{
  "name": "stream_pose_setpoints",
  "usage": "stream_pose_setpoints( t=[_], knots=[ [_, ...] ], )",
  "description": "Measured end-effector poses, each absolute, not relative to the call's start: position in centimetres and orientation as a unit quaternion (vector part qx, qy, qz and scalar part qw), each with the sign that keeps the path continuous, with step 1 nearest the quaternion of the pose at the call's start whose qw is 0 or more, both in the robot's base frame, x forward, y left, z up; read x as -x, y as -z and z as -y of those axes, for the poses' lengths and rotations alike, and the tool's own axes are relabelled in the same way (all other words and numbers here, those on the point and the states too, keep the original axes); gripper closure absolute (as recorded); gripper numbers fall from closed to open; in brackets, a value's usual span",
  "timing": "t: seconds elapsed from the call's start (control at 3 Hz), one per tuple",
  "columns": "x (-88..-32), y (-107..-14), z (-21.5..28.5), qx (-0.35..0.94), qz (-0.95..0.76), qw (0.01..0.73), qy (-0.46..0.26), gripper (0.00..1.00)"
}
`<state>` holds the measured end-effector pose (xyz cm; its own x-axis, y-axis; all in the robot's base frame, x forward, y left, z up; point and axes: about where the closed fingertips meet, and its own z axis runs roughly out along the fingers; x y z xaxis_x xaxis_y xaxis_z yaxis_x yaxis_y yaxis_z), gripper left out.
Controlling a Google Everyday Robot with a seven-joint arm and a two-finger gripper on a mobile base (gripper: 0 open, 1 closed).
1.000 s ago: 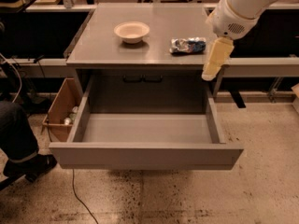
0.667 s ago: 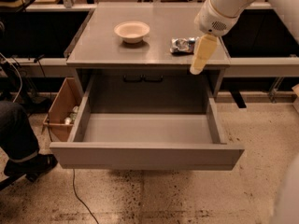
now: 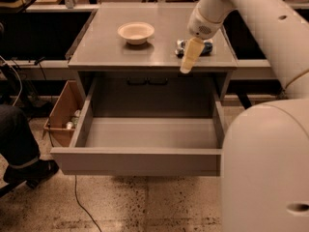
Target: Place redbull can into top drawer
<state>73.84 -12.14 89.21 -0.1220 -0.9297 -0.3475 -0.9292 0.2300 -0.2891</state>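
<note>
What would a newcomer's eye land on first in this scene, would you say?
The top drawer gapes wide open at the front of the grey cabinet, mid-view. The big white arm reaches in from the right, its gripper hanging over the cabinet's front right edge, just before the redbull can lying there. A cream bowl sits farther left on top.

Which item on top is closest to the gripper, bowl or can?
The redbull can, right side, just behind the gripper; the bowl sits well left.
</note>
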Motion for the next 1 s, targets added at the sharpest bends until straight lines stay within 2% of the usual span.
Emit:
stream_pose_setpoints(
  t=[0.33,1.0],
  knots=[
    [-77.3,-87.2,13.0,0.59,-0.773,0.232,-0.006,0.0],
    [-80.1,-85.5,14.1,0.543,-0.804,0.243,-0.02,0.02]
  ],
)
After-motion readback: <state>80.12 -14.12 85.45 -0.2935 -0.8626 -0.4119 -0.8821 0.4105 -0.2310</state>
